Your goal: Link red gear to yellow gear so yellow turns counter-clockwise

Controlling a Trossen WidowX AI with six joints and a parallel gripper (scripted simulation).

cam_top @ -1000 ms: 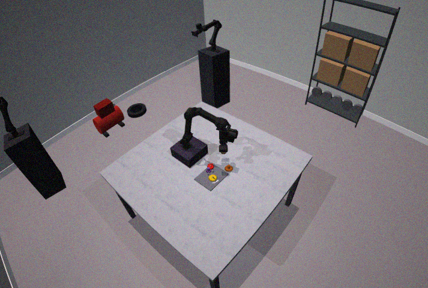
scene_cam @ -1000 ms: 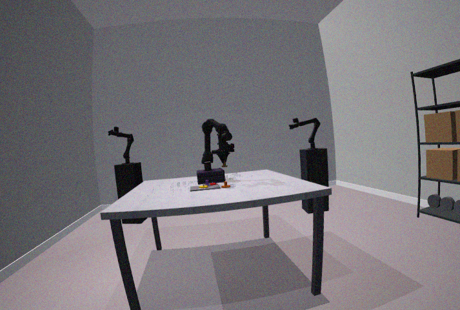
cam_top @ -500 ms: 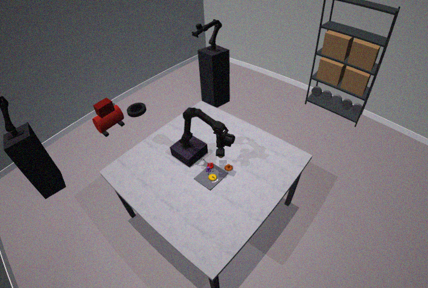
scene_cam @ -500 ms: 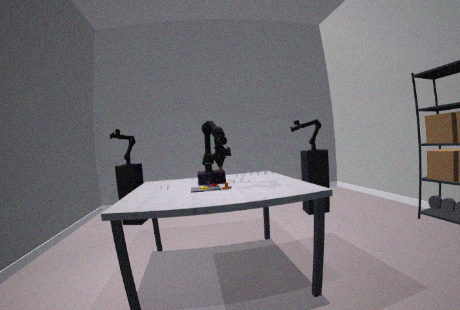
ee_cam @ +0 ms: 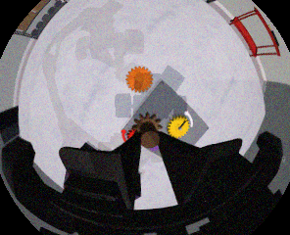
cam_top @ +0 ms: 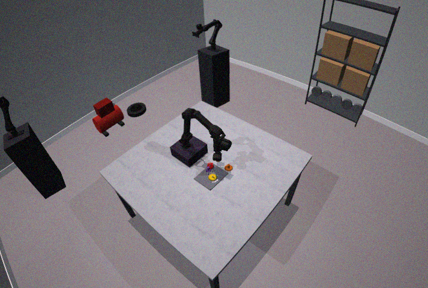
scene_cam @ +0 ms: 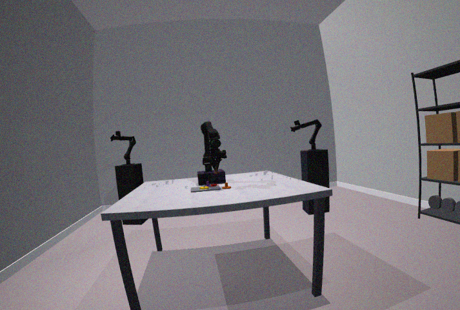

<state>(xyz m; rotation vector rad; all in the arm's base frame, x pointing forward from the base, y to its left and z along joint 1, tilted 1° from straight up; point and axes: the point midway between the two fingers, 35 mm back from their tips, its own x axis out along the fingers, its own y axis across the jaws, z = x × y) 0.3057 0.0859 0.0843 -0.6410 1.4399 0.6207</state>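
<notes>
Pinching one brown gear (scene_cam: 216,172) (ee_cam: 147,118) by its knob, the one gripper (cam_top: 217,159) (scene_cam: 216,169) (ee_cam: 149,135) hangs above the bench (cam_top: 186,203) (scene_cam: 215,199) (ee_cam: 86,88), the gear clear of the surface. In the wrist view that gear overlaps the near part of the one grey board (cam_top: 203,180) (scene_cam: 195,189) (ee_cam: 160,98), though its height above the board is hard to judge.

Three gears show at the board: one red gear (cam_top: 210,165) (scene_cam: 213,185) (ee_cam: 130,132), one yellow gear (cam_top: 210,177) (scene_cam: 204,187) (ee_cam: 176,128) with its single black stripe, and one purple piece (cam_top: 208,169) (scene_cam: 208,183) (ee_cam: 155,148), probably a gear, close beside the red one. Whether the purple piece sits flat on a peg cannot be told, and the pegs are too small to count. One white arrow (cam_top: 215,180) (ee_cam: 189,118) curves beside the yellow gear.

One orange gear (cam_top: 228,167) (scene_cam: 226,186) (ee_cam: 139,79) stands upright on the bench, knob up, just beside the board and off it. That makes two gears away from the pegs: one held, one on the bench.

Beyond the bench stand two black pedestals (cam_top: 214,74) (scene_cam: 314,175), each carrying one arm, and one shelf rack (cam_top: 357,117) (scene_cam: 419,146) with four boxes visible from above.
</notes>
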